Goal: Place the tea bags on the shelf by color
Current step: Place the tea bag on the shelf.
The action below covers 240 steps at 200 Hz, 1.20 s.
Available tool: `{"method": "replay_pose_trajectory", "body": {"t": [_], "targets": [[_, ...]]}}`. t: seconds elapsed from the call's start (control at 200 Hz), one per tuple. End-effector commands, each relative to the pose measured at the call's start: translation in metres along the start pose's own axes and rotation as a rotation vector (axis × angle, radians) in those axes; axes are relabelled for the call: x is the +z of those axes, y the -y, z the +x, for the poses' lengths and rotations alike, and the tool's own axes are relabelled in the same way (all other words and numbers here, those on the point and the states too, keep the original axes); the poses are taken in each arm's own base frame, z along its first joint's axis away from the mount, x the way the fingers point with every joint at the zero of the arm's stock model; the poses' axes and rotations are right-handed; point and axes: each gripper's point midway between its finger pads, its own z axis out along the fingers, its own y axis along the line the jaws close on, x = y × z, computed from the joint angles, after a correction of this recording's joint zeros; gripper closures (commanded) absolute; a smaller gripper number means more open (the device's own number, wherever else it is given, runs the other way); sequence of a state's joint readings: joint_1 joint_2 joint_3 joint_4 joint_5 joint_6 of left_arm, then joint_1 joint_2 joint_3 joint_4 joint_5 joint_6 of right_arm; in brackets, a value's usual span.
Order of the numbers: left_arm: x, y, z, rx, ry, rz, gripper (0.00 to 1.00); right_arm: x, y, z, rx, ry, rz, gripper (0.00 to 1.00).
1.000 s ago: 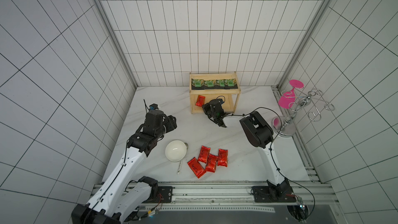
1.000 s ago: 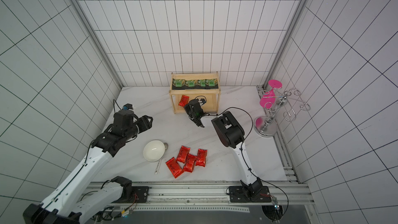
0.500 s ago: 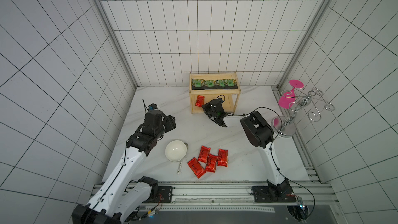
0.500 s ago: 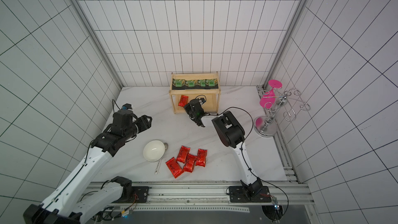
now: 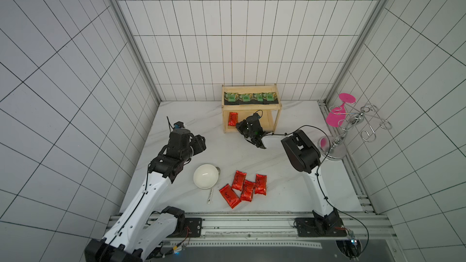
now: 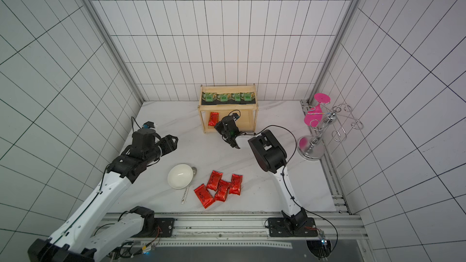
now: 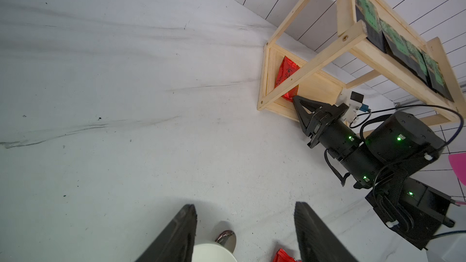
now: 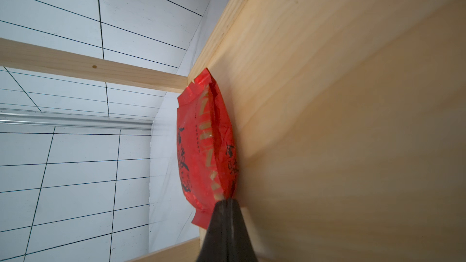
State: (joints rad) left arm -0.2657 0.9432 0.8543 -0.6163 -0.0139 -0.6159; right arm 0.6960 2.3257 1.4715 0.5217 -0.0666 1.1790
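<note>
Pouch of red foil (image 8: 199, 147) lies left on the shelf's (image 5: 252, 107) lower board, my right pincer (image 8: 225, 204) closed against its near edge. My left pincer (image 7: 244, 207) hangs open above the bench (image 5: 214, 127).

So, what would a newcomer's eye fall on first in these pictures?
Four red pouches lie bunched on the table near a white bowl. At the back, a wooden shelf carries a row of four black-and-green sachets on its upper board and one red pouch below, with the shut right gripper at that pouch's end.
</note>
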Motion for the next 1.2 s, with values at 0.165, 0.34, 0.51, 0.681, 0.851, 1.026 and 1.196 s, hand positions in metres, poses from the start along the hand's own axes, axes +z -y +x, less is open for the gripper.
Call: {"method": "replay_pose_trajectory", "body": {"t": [0.165, 0.34, 0.51, 0.681, 0.851, 1.026, 1.196], "targets": [[0.003, 0.002, 0.001, 0.002, -0.004, 0.025, 0.35, -0.018, -0.037, -0.003, -0.084, 0.012, -0.060, 1.00], [0.002, 0.001, 0.000, 0.001, 0.000, 0.025, 0.35, -0.018, -0.040, -0.001, -0.086, 0.004, -0.071, 1.00], [0.002, 0.001, 0.000, 0.001, -0.001, 0.026, 0.35, -0.018, -0.036, 0.006, -0.090, -0.008, -0.059, 1.00], [0.003, 0.001, 0.001, 0.001, -0.003, 0.028, 0.35, -0.014, -0.031, 0.011, -0.082, -0.026, -0.052, 1.00], [0.003, 0.001, 0.000, -0.002, -0.002, 0.029, 0.35, -0.010, -0.026, 0.015, -0.081, -0.044, -0.038, 1.00], [0.003, 0.001, 0.001, -0.001, -0.004, 0.032, 0.35, -0.005, -0.015, 0.021, -0.071, -0.066, -0.014, 1.00], [0.004, 0.002, 0.001, -0.002, -0.006, 0.037, 0.35, -0.004, -0.012, 0.023, -0.073, -0.076, -0.004, 1.00]]}}
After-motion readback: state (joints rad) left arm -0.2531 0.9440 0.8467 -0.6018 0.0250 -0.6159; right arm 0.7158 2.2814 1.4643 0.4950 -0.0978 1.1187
